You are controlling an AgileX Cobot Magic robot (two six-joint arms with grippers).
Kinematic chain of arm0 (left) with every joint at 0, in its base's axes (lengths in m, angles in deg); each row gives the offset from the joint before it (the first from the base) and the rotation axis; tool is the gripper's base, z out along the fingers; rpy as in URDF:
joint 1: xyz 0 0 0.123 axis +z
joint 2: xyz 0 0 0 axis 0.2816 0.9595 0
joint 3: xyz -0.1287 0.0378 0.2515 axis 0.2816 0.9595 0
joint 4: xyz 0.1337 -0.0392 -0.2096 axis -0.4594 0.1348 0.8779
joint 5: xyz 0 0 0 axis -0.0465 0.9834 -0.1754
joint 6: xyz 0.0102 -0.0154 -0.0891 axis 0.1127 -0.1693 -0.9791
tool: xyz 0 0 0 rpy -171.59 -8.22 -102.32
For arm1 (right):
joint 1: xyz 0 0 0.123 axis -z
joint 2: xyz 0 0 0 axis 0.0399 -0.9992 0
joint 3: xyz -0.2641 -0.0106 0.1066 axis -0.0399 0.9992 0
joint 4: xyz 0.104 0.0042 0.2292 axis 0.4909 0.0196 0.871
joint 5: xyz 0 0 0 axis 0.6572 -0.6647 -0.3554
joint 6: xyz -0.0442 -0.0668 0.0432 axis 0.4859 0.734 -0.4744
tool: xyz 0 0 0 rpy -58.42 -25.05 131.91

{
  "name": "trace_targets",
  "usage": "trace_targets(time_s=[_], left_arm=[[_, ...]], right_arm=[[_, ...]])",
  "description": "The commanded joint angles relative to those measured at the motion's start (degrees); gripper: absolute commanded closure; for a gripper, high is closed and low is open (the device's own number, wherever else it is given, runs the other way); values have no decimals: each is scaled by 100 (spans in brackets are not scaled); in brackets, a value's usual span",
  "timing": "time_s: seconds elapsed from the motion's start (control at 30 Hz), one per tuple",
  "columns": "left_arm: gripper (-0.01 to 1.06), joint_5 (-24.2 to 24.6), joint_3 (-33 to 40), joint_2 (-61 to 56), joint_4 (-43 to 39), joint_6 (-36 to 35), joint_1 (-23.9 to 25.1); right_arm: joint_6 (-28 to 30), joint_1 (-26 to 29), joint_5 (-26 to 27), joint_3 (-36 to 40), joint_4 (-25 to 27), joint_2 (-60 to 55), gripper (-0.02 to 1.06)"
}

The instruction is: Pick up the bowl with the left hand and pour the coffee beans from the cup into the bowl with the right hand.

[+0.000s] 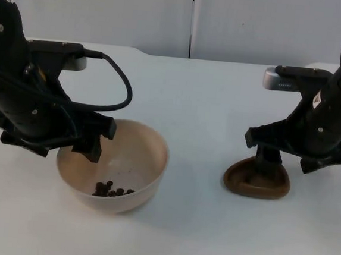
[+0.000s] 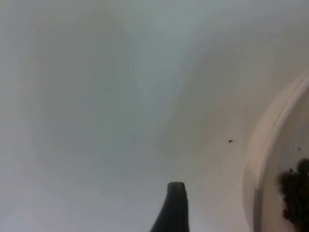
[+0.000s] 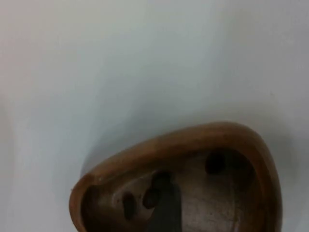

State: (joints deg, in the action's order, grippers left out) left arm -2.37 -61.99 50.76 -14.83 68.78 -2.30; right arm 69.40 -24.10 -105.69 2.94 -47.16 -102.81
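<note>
From above, the left gripper (image 1: 76,146) sits at the left rim of the round cream bowl (image 1: 149,161), beans (image 1: 111,189) inside; whether it pinches cannot be told. Right of the bowl, the right gripper (image 1: 267,167) reaches into the brown, rounded-triangular wooden cup (image 1: 240,180).

Left wrist: a fingertip (image 2: 175,203) beside the bowl's rim (image 2: 263,145).

Right wrist: several beans (image 3: 215,163) lie in the cup (image 3: 145,151); grip state unclear.

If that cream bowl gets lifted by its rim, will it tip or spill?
Probably stiff: the bowl keeps its round shape under the left gripper at its rim. Likely light, with few beans inside. Held by one edge, it may tilt; the deep walls should keep the beans in.
</note>
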Motion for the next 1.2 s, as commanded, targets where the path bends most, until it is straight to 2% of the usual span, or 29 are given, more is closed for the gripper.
trace_targets(time_s=[0.0, 0.37, 0.6, 0.9, 1.17], left_arm=[[33, 48, -26, -3, -8, -4, 12], [33, 60, -26, -541, -8, -4, 12], [33, 95, -26, -1331, 43, -4, 12], [33, 209, -26, -2506, 43, -4, 12], [33, 529, -26, -3571, 17, 29, 12]], right_arm=[[-35, -10, 99, 4, -2, 21, 33], [38, -10, -57, 4, -52, 412, 33], [467, -10, -243, 4, -41, 1311, 33], [610, -10, -481, 4, -41, 2411, 33], [781, -10, -1084, 4, -29, 3208, 33]])
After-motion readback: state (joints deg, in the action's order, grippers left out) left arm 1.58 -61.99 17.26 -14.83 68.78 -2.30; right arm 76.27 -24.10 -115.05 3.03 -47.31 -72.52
